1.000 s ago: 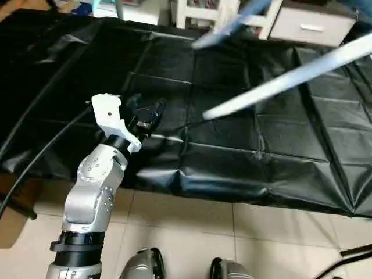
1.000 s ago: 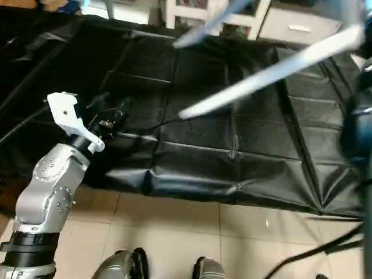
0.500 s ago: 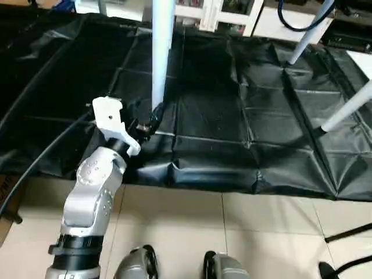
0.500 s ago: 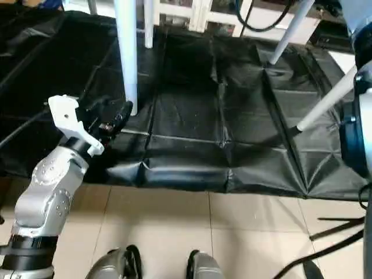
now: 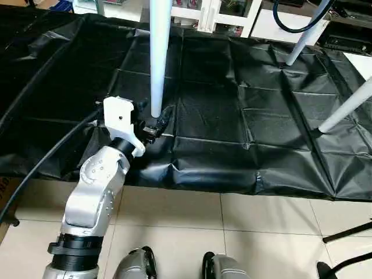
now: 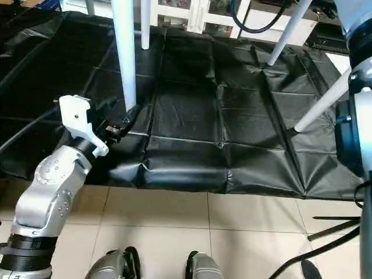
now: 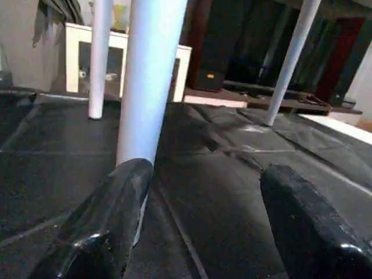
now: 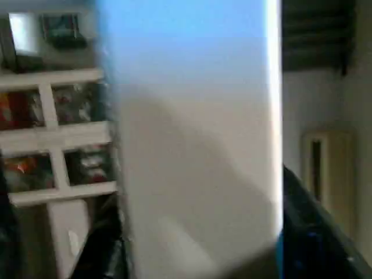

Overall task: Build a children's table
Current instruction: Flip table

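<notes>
The children's table stands with its white tube legs on the black mat; its top is out of view above. The near leg ends at a foot just ahead of my left gripper. That gripper is open, one finger right beside the leg, with nothing between the jaws. Other legs stand at the back left, back right and right. In the right wrist view a broad white part of the table spans the gap of my right gripper, whose black fingers press on it from both sides.
The creased black mat ends at a front edge over the beige tile floor. A black cable runs off the mat at the left. White shelving stands behind. My feet show at the bottom.
A second ago the legs slanted across the view; they now stand upright on the mat. My left gripper has come closer to the near leg's foot.
</notes>
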You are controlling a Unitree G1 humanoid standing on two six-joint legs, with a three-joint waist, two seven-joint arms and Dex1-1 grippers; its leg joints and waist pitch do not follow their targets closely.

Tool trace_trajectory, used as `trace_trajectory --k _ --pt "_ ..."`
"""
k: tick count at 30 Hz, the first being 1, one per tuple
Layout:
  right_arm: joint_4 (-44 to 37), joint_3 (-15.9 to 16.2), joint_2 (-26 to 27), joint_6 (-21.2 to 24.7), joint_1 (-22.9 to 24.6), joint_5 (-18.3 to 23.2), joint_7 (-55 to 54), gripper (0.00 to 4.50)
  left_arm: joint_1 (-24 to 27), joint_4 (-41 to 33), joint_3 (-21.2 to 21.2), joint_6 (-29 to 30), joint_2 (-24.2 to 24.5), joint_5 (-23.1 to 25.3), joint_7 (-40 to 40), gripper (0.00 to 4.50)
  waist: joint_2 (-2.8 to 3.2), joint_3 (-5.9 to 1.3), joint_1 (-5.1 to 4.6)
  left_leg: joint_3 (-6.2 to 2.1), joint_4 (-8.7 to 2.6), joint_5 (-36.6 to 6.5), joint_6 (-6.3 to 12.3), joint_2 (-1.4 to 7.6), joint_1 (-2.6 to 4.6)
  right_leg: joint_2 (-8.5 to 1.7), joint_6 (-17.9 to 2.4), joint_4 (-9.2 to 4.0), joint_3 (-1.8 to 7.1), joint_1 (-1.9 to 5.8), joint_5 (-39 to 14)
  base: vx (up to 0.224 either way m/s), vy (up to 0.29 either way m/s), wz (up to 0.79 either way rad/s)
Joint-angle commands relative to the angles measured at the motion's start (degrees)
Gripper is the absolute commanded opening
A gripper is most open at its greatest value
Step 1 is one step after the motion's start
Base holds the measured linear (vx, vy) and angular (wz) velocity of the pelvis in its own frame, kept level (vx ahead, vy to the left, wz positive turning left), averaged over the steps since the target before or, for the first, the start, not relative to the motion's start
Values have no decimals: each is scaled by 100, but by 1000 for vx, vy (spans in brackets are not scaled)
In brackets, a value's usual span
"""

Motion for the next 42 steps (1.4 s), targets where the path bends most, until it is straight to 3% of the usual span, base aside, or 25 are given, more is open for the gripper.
trace_trajectory --k 1,6,7,8,9,11,12,14,16,19,21,22,25,26,28,31,32,34,36,37,38,39,40,41,42 --pt "106 -93 -6 -71 94 181 190 255 -30 -189 -79 78 12 86 -69 349 74 -544 -30 -465 -593 -3504 -908 500 542 -120 -686 -335 51 2 -1543 0 0 0" --pt "-81 -159 -22 -342 181 188 83 294 -67 -205 -128 106 49 206 5 349 96 -555 -29 -457 -602 -3293 -861 498 509 -107 -752 -297 49 21 -1310 0 0 0" --pt "-124 -102 -63 -388 196 98 -34 294 -94 -160 -137 94 67 262 34 349 145 -553 -21 -465 -600 -3277 -857 493 506 -117 -770 -289 54 25 -1280 0 0 0" --pt "-151 -63 -95 -425 206 37 -106 304 -113 -123 -139 87 76 291 50 349 115 -569 -30 -456 -593 -3175 -823 493 496 -115 -786 -284 56 40 -1214 0 0 0" --pt "-179 -35 -128 -475 219 -9 -149 323 -152 -58 -144 73 99 384 115 349 168 -577 -11 -463 -586 -3057 -801 489 501 -124 -822 -268 59 50 -1104 0 0 0" --pt "-232 -24 -170 -605 239 -6 -150 331 -213 35 -154 77 138 517 201 349 162 -593 -5 -440 -569 -2938 -739 486 513 -106 -851 -270 60 50 -976 0 0 0" --pt "-289 -20 -202 -755 271 13 -99 331 -283 134 -143 134 154 589 274 349 202 -595 7 -442 -559 -2870 -678 477 511 -113 -868 -269 65 64 -911 0 0 0" --pt "-326 -42 -216 -871 307 53 -28 365 -324 187 -127 186 147 605 321 349 164 -613 2 -441 -543 -2701 -599 480 492 -112 -898 -258 64 98 -763 0 0 0" --pt "-353 -56 -220 -978 361 98 117 371 -363 238 -108 215 133 650 391 349 181 -618 18 -429 -526 -2577 -485 484 486 -111 -963 -263 65 103 -741 0 0 0" --pt "-567 40 -310 -1673 612 -2 14 401 -448 359 -21 302 -22 701 642 349 193 -629 28 -440 -508 -2422 -426 492 479 -121 -1053 -252 68 125 -592 0 0 0" --pt "-880 133 -446 -2195 792 -250 -653 416 -496 421 -20 410 -84 746 749 349 219 -644 60 -420 -504 -2160 -419 489 491 -98 -1079 -241 48 118 -381 0 0 0" --pt "-1033 129 -510 -2363 859 -346 -993 416 -514 442 -22 417 -107 748 768 349 204 -656 53 -409 -493 -2103 -392 476 487 -89 -1087 -237 48 126 -337 0 0 0" --pt "-1252 45 -586 -2544 973 -383 -1320 416 -543 471 -3 387 -170 763 864 349 195 -682 62 -406 -449 -1870 -188 458 459 -106 -1109 -237 55 188 -196 0 0 0" --pt "-1357 22 -639 -2622 1024 -444 -1467 416 -558 492 -26 337 -176 828 902 349 221 -686 77 -408 -438 -1842 -101 461 462 -115 -1144 -235 57 196 -187 0 0 0" --pt "-1636 -132 -740 -2888 1177 -504 -1728 416 -565 534 -129 203 -158 997 914 349 266 -675 94 -415 -449 -1801 -65 473 476 -94 -1122 -246 46 193 -172 0 0 0" --pt "-1880 -289 -804 -3237 1334 -473 -1814 416 -570 572 -149 199 -181 863 713 349 247 -677 91 -416 -448 -1911 -24 468 477 -87 -1108 -254 38 195 -255 0 0 0" --pt "-2114 -391 -833 -3601 1511 -380 -1853 416 -586 583 -88 230 -257 743 698 349 321 -670 119 -422 -472 -2089 -99 483 510 -97 -1066 -288 34 172 -421 0 0 0" --pt "-2543 -479 -840 -4239 1889 2 -1723 416 -592 608 0 108 -374 620 721 349 315 -669 125 -433 -501 -2339 -244 489 544 -79 -976 -296 21 156 -503 0 0 0" --pt "-2543 -479 -840 -4239 1889 2 -1723 416 -592 608 0 108 -374 620 721 349 300 -679 87 -457 -519 -2635 -270 480 529 -66 -897 -309 1 162 -695 0 0 0" --pt "-3513 -84 -780 -3878 2797 1568 -724 416 -499 481 165 -115 -613 414 828 349 330 -686 88 -461 -517 -2665 -264 477 535 -73 -907 -310 1 166 -721 0 0 0" --pt "-3864 67 -777 -3609 3095 2089 -417 416 -472 437 209 -206 -677 382 878 349 398 -640 157 -465 -529 -2803 -139 523 615 -142 -851 -387 46 161 -622 0 0 0" --pt "-3982 117 -777 -3519 3196 2264 -314 416 -463 423 224 -237 -699 371 894 349 359 -609 78 -511 -603 -3106 -200 509 556 -51 -821 -396 -15 210 -890 0 0 0" --pt "-4971 293 -761 -2524 3982 3187 50 416 -366 252 247 -281 -771 329 947 349 480 -637 107 -563 -614 -3229 -309 522 567 -78 -825 -363 -22 230 -1001 0 0 0" --pt "-5362 340 -753 -2157 4323 3476 35 416 -310 183 238 -242 -779 329 964 349 413 -648 98 -545 -637 -3275 -317 546 630 -64 -810 -425 -9 218 -944 0 0 0" --pt "-5943 410 -742 -1610 4832 3905 12 416 -227 80 224 -184 -792 328 988 349 482 -650 108 -577 -672 -3152 -314 563 604 -60 -807 -418 6 267 -778 0 0 0"
